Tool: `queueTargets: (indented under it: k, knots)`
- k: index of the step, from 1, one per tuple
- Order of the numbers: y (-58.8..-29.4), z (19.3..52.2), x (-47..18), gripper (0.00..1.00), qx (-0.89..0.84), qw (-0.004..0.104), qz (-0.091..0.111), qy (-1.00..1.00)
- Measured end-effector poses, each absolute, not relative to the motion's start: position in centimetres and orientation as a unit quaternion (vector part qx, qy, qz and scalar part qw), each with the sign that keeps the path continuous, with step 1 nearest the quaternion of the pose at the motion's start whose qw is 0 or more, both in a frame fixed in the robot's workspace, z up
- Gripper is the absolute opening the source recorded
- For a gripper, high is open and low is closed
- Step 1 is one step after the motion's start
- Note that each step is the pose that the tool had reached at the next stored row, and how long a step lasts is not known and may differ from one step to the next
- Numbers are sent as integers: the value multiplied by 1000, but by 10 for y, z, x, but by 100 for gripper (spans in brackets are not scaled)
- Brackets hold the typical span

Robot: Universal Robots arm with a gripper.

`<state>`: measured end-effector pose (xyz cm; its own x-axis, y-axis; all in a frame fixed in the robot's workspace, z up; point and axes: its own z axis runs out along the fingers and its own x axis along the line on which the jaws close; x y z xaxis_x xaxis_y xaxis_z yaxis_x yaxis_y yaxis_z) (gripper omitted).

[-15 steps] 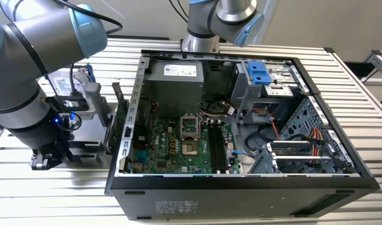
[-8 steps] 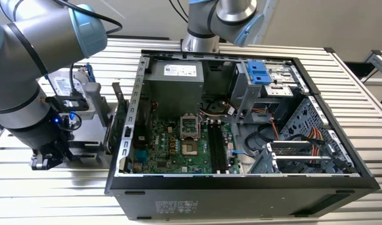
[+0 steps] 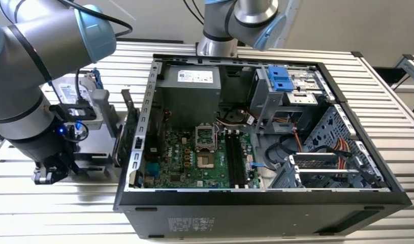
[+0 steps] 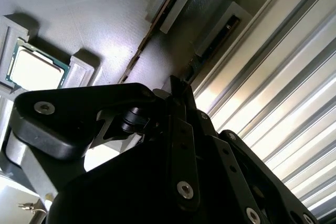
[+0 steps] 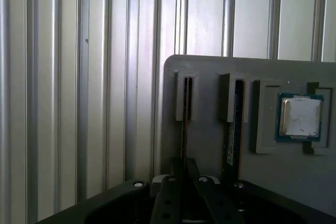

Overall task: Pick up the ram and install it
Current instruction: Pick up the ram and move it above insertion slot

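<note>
Exterior view, lower left of the frame: the gripper sits low over a grey fixture on the slatted table. The arm's bulk hides what lies beneath it, so the ram cannot be picked out from there. The open computer case stands to the exterior view's right of the fixture. In the first wrist view the ram stands on edge in a slot of the fixture, presenting just its thin edge. That edge runs straight into the gripper's tip, where the dark linkage cuts it off. A second stick stands in the neighbouring slot, and the processor chip rests in a pocket beyond it. The meeting point is hidden in both wrist views, so I cannot tell whether the fingers stand apart or are clamped on the ram.
</note>
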<state>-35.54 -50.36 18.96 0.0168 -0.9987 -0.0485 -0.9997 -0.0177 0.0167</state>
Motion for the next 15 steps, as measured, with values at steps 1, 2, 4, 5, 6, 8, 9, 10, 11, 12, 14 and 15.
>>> queueTargets:
  k: [1, 2, 4, 5, 6, 8, 9, 10, 11, 12, 14, 15]
  knots:
    - [-504, 190, -355, 0, -713, 11, 23, 701]
    - [-504, 191, -355, 0, -713, 11, 23, 701]
    - [-504, 194, -355, 0, -713, 11, 23, 701]
    - [-504, 195, -355, 0, -713, 11, 23, 701]
    - [-504, 197, -355, 0, -713, 11, 23, 701]
    - [-504, 200, -355, 0, -713, 11, 23, 701]
    - [-504, 202, -355, 0, -713, 11, 23, 701]
    - [-504, 203, -355, 0, -713, 11, 23, 701]
    - [-504, 205, -355, 0, -713, 11, 23, 701]
    - [-504, 206, -355, 0, -713, 11, 23, 701]
    - [-504, 208, -355, 0, -713, 11, 23, 701]
    - [-504, 210, -355, 0, -713, 11, 23, 701]
